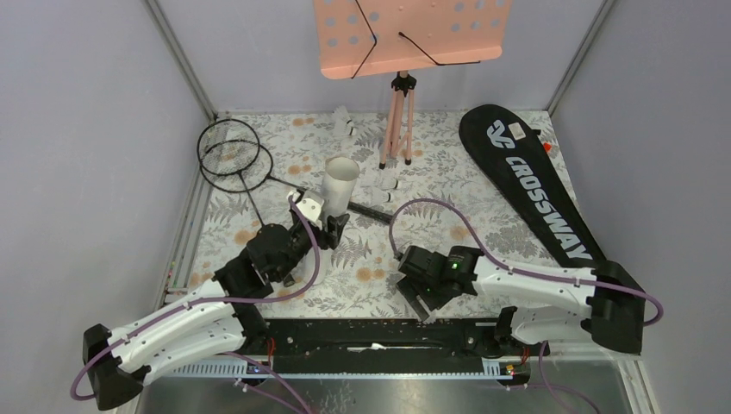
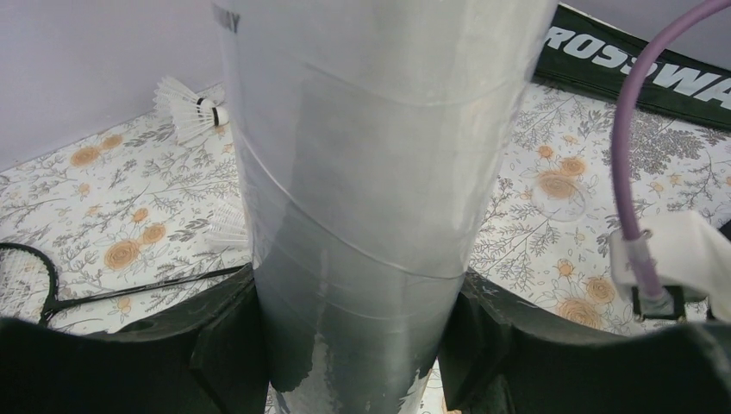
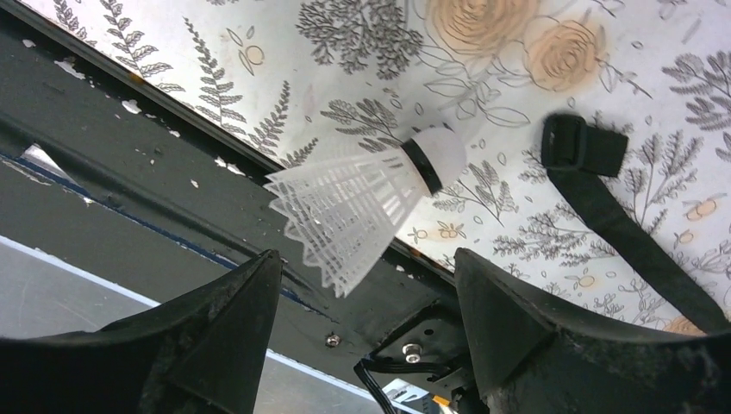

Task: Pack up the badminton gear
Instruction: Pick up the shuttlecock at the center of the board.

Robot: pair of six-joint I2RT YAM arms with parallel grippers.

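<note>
Near the middle of the floral table [image 1: 371, 259], clamping the left claw [image 1: 332, 222] onto the long white tube [image 1: 340, 183], around the middle of its body. Holding that tube upright, open end facing up. In the left wrist view, pressing black fingers [image 2: 226, 345] against both sides of the tube and filling most of the frame with it.

From above, showing two thin black rackets [image 1: 231, 155] lying left of the tube and further back, heads overlapping, with one shaft running toward the tube's base. Also showing a back shuttlecock [image 1: 346, 126] lying near the rear wall, just left of the pink music stand [image 1: 405, 39], and more shuttlecocks [image 1: 388, 186] lying just right of the tube. Along the right side of the table, showing the black CROSSWAY bag [image 1: 530, 181] lying flat from the back corner toward the near edge, apart from both claws.

At the near edge, hovering the right claw [image 1: 418, 291] low over the table, spreading its fingers wide and gripping nothing. In the right wrist view, framing a near shuttlecock [image 3: 362, 203] between those spread fingers without touching it. Showing it lying on its side, cork toward the flowers, skirt reaching over the black rail [image 3: 129, 172] at the table's edge, possibly resting partly on that rail, though hard telling from this angle. Just beyond it, showing a black strap [image 3: 629, 241] trailing across the table, buckle at its end.
</note>
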